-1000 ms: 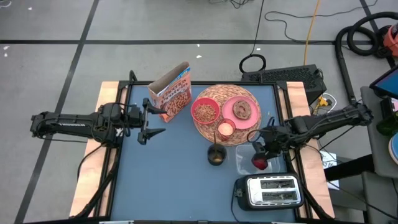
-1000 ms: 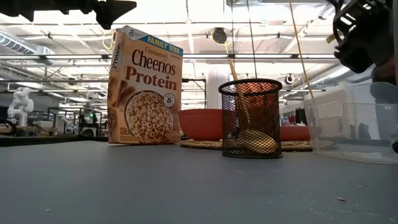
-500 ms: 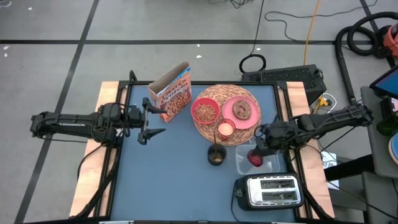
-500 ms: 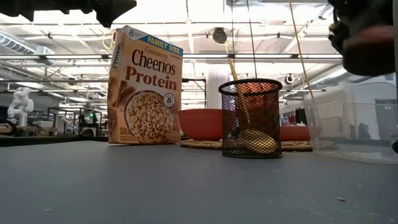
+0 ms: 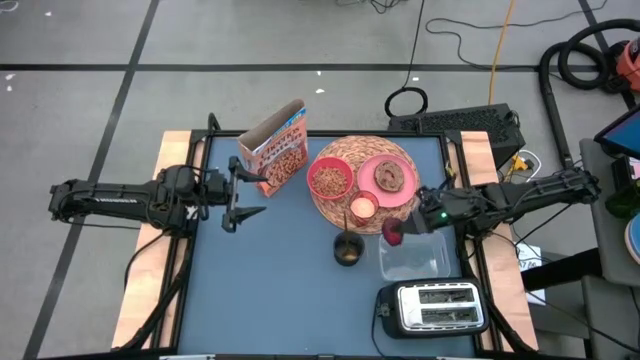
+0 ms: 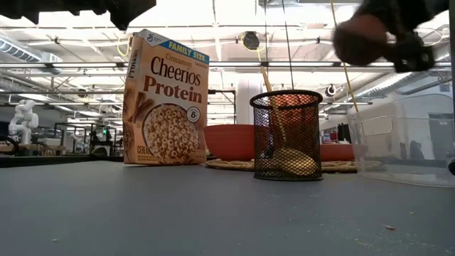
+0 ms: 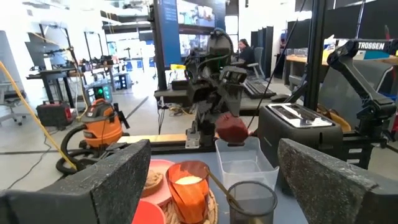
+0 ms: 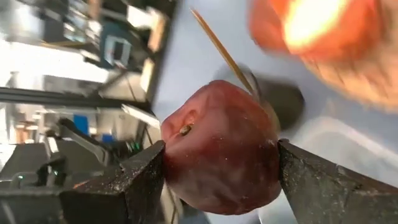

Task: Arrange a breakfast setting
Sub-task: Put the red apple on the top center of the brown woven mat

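The dark red fruit [image 8: 217,149] hangs above the table between the clear tub [image 5: 412,262] and the wicker mat [image 5: 340,215], with my right gripper [image 5: 398,234] shut on it. On the mat stand the pink bowl [image 5: 329,180], the pink plate [image 5: 404,188] bearing the browned bread [image 5: 389,177], and the small cup [image 5: 362,208]. The spoon [image 6: 284,146] leans in a black mesh cup [image 5: 348,249]. The cereal box [image 5: 275,152] stands upright at the far left. Next to it my left gripper [image 5: 248,196] waits open, level and holding nothing. My right gripper pinches the fruit by two opposite sides [image 8: 171,155], one finger [image 8: 124,183] on each. It comes from the table's right side, slanting a little downward. The fruit is lifted clear of the tub and the table, its stem pit [image 8: 185,129] turned sideways.
A silver toaster [image 5: 430,308] stands at the near right, just in front of the clear tub. The mesh cup sits close to the fruit, toward the table's left. Bare blue table [image 5: 270,290] stretches over the near left.
My right gripper has risen out of the clear tub with the fruit and carried it toward the mat. Its wrist has rolled and tipped up from pointing down to a downward slant. The fruit now hangs clear of the tub.
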Controlling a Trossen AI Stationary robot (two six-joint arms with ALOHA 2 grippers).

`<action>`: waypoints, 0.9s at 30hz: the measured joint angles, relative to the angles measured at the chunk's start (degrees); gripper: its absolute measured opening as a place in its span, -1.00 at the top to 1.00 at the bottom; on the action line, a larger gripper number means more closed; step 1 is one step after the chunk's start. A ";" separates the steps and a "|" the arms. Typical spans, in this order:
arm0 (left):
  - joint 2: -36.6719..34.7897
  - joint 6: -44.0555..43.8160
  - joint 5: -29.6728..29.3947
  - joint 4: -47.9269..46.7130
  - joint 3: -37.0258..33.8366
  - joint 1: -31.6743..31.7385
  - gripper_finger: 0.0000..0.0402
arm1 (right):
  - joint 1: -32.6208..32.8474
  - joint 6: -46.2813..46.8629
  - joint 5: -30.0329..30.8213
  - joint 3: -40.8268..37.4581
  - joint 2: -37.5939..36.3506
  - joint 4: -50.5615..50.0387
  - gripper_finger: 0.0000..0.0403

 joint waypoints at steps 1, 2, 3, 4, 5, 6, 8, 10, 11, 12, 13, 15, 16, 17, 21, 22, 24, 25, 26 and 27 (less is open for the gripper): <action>0.00 -0.02 0.00 0.63 0.00 -0.01 -0.78 | 0.00 -2.06 1.92 0.00 0.14 1.92 -0.36; 0.00 -0.07 0.00 1.41 0.00 -0.01 -0.78 | 0.00 -4.43 3.84 0.00 0.26 3.94 -0.36; -0.02 -0.09 0.00 2.22 0.00 0.01 -0.78 | 0.00 -7.08 5.84 0.00 0.37 5.89 -0.36; -0.02 -0.09 0.00 3.08 0.00 -0.01 -0.78 | 0.00 -9.81 7.63 0.00 0.54 7.79 -0.36; -0.02 -0.09 0.00 3.93 0.00 -0.01 -0.78 | 0.00 -12.92 9.40 0.00 0.79 10.07 -0.36; 0.00 -0.09 0.00 4.83 0.00 -0.01 -0.78 | 0.00 -16.32 10.94 0.00 1.04 12.19 -0.36; -0.02 -0.11 0.01 6.51 0.00 -0.01 -0.78 | 0.00 -23.45 13.11 0.00 1.78 16.25 -0.36; -0.02 -0.13 0.02 7.98 0.00 -0.01 -0.78 | 0.00 -31.15 13.59 0.00 2.84 20.50 -0.36; -0.01 -0.15 0.02 8.72 0.00 -0.01 -0.78 | 0.00 -34.97 13.61 0.00 3.48 22.65 -0.36; 0.00 -0.28 0.02 9.46 0.00 -0.07 -0.78 | 0.00 -38.68 13.61 0.00 4.28 24.92 -0.36; 0.00 -0.52 0.02 10.13 0.00 -0.11 -0.78 | 0.00 -42.15 13.61 0.00 5.16 27.46 -0.36; 0.23 -1.72 0.02 11.41 0.00 -0.17 -0.78 | 0.00 -48.92 13.49 0.00 7.06 32.17 -0.36; 0.68 -2.71 0.04 12.64 0.00 -0.17 -0.78 | 0.00 -51.98 13.47 0.00 8.15 34.84 -0.36; 1.10 -3.61 0.02 13.49 0.02 -0.17 -0.78 | 0.00 -54.87 13.41 0.00 9.21 37.26 -0.36; 4.28 -4.80 0.02 17.05 0.02 -0.17 -0.78 | -0.79 -64.54 13.32 0.00 13.20 44.54 -0.36; 5.29 -4.76 0.02 18.18 0.02 -0.17 -0.78 | -1.39 -65.47 13.31 0.00 14.10 46.27 -0.36; 7.43 -4.79 0.02 20.29 0.02 -0.17 -0.78 | -3.20 -65.83 13.28 0.00 15.45 49.00 -0.36; 8.65 -4.79 0.02 21.97 0.02 -0.17 -0.78 | -4.30 -65.83 13.27 0.00 15.99 49.93 -0.36; 9.87 -4.83 0.00 23.39 0.02 -0.17 -0.78 | -5.40 -65.83 13.21 0.00 16.44 50.42 -0.36; 11.12 -4.85 0.00 24.92 0.02 -0.17 -0.78 | -6.45 -65.71 12.99 0.00 16.86 50.59 -0.36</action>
